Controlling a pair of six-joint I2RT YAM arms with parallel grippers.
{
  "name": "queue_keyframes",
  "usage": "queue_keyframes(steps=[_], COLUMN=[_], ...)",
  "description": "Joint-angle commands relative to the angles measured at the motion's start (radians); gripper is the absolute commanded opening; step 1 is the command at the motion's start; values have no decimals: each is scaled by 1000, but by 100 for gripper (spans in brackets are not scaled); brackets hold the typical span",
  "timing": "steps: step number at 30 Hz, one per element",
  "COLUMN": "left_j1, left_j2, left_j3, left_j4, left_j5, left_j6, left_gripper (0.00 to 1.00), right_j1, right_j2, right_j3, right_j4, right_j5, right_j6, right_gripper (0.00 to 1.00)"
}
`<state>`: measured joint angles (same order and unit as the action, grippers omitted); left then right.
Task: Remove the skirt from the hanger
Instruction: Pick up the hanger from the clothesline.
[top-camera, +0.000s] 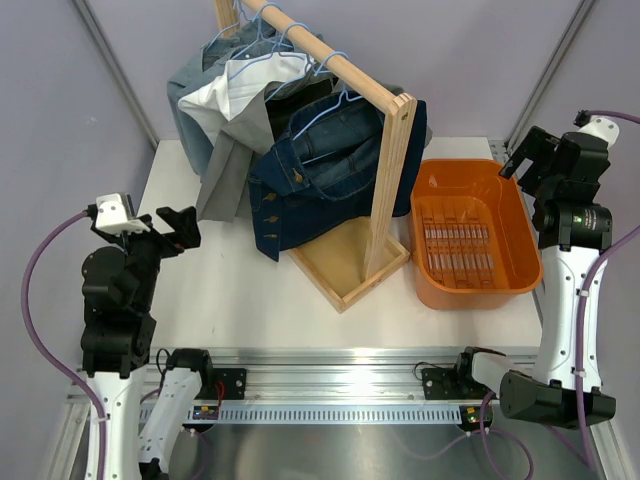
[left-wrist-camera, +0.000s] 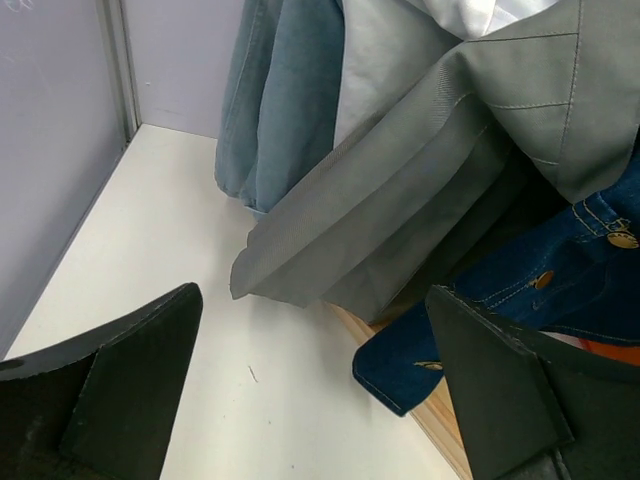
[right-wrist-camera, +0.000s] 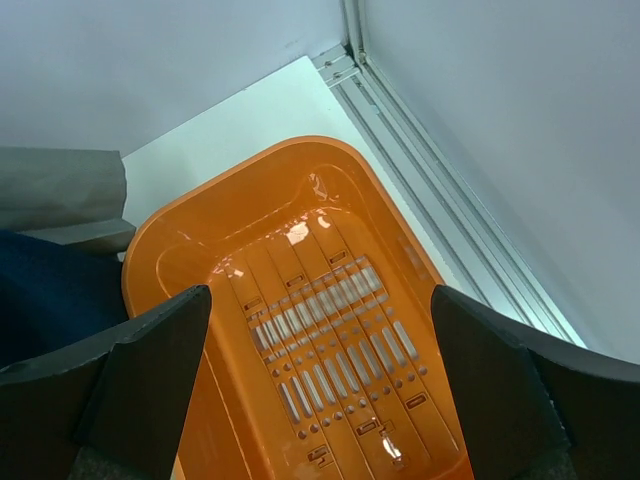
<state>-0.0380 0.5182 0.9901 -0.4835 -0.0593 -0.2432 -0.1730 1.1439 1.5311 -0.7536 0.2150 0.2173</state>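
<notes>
Approach step is only beginning, with both arms hanging well apart from the clothes.
The left gripper (top-camera: 180, 228) and the right gripper (top-camera: 522, 158) are standing wide open, gripping nothing. The skirt (left-wrist-camera: 400, 200), probably the grey pleated piece, is hanging on its hanger (top-camera: 258, 50) at the left of the rack (top-camera: 385, 170). Next, the left gripper is needing to reach the near hem.

The white worktop (top-camera: 230, 290) carried a wooden rack base (top-camera: 335, 258), ahead and to the right of the left jaws, and an orange basket (top-camera: 512, 215) below and ahead of the right jaws.
</notes>
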Motion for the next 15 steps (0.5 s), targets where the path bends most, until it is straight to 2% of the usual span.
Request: queue_keyframes(steps=[1,4,5,6,8,9,15], left_j1=[6,6,7,6,7,7,-14], left_j2=[26,60,69,88,140,158,371], left_j3=[54,108,148,169,218,270,526], left_j4=[37,19,11,0,-26,-33,-124], left_j5=[53,53,53,53,128,157,381], left_j6=[1,-13,-16,-19,-18,-21,-33], left_gripper=[99,99,99,99,99,99,99], right_j1=[0,0,0,0,1,3,7], right_j2=[-35,-90,-104,-122,-156,-164,-113], right_j3=[15,-43,-67,-103,-126,-126,-13], right_j4=[51,129,143,148,110,80,-128], right_j5=[-52,-227,-308,-500,-702,-846,-1074], right_j6=[-32,-131,-241,-310,-518,-565,-704], right_gripper=[99,99,100,99,100,100,99])
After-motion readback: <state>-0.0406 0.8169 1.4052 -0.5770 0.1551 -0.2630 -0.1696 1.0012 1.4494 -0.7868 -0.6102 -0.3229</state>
